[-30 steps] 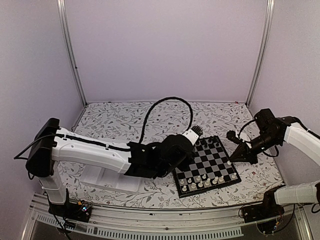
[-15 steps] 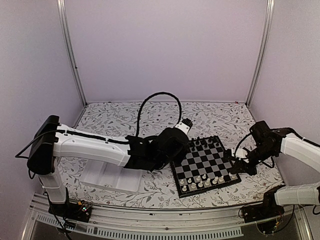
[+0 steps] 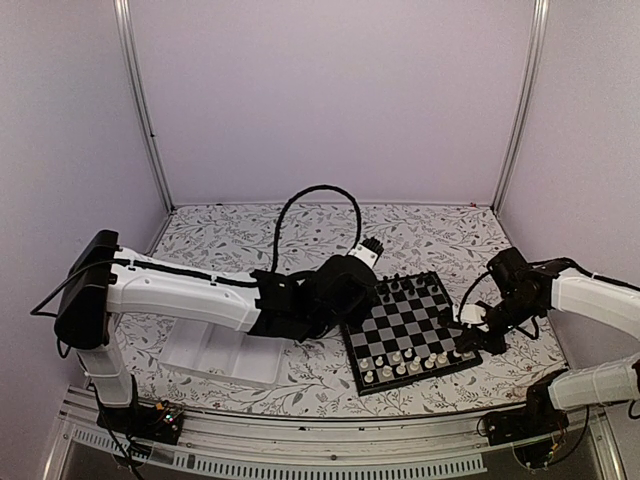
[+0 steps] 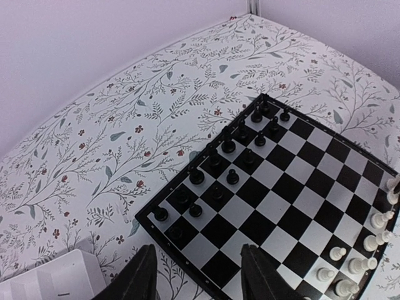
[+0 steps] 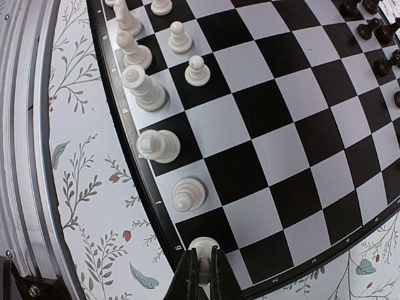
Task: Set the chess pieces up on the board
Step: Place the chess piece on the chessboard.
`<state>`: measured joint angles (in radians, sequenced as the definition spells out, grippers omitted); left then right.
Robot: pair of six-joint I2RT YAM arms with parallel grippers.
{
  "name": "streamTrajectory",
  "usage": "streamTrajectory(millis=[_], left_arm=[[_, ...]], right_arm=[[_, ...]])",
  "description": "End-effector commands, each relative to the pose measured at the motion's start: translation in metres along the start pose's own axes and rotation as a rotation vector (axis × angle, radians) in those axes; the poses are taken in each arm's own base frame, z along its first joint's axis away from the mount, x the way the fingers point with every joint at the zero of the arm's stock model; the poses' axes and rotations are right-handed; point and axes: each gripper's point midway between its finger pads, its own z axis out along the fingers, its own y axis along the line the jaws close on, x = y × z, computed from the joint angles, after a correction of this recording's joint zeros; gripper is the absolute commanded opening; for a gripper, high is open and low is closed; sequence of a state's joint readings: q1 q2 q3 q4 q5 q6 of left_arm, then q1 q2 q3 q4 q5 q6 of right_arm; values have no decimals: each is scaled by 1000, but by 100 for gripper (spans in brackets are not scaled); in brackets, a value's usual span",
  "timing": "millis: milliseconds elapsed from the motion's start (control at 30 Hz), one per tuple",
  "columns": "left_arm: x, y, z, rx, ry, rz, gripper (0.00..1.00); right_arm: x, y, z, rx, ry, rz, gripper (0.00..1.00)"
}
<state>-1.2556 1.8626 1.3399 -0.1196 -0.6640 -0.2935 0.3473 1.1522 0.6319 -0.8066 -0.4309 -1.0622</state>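
Observation:
The board (image 3: 420, 322) lies right of centre, with black chess pieces (image 3: 410, 287) along its far edge and white chess pieces (image 3: 403, 360) along its near edge. My right gripper (image 3: 470, 334) is shut on a white piece (image 5: 201, 245) and holds it low over the square beside the board's (image 5: 275, 125) corner one, next to a row of white pieces (image 5: 150, 94). Black pieces (image 5: 375, 28) show far off. My left gripper (image 3: 371, 246) is open and empty (image 4: 200, 275), above the black-piece end of the board (image 4: 294, 187). Black pieces (image 4: 228, 147) stand in two rows there.
A white compartment tray (image 3: 215, 350) sits under the left arm, its corner showing in the left wrist view (image 4: 50, 281). A black cable (image 3: 300, 205) loops above the left arm. The metal table rail (image 5: 25, 125) runs close to the board's white-piece side.
My right gripper has come down to the board's near right corner with the white piece. My left gripper drew back from over the board, then held still.

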Motion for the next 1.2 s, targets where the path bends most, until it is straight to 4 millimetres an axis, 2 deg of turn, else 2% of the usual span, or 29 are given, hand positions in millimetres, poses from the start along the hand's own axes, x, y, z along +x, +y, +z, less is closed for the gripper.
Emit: streamTrajectory(millis=[0,600,700,800,867,933,1067,1167], left_arm=[[-4,8,2,-14,2,-25,48],[2,11,3,-27,20,-23,48],[4,12,3,-31,27,-22,48],[6,15,0,-41,41,-33,48],[11,26,-4,-73,84,-52,48],[23,44,-12,-131,147,-77,48],[56,95,-38,-256,286,-147,45],[89,137,-56,-308,410,-289,39]], right_arm=[[0,-2,7,8,4,-1,3],[7,2,17,-19,51,3,9],[2,1,14,-18,34,10,17],[-12,-2,3,-20,-2,26,25],[-29,-6,-12,-16,-35,29,28],[-42,-8,-26,-17,-66,29,32],[-66,-16,-49,15,-129,24,36],[-83,-28,-61,43,-169,46,37]])
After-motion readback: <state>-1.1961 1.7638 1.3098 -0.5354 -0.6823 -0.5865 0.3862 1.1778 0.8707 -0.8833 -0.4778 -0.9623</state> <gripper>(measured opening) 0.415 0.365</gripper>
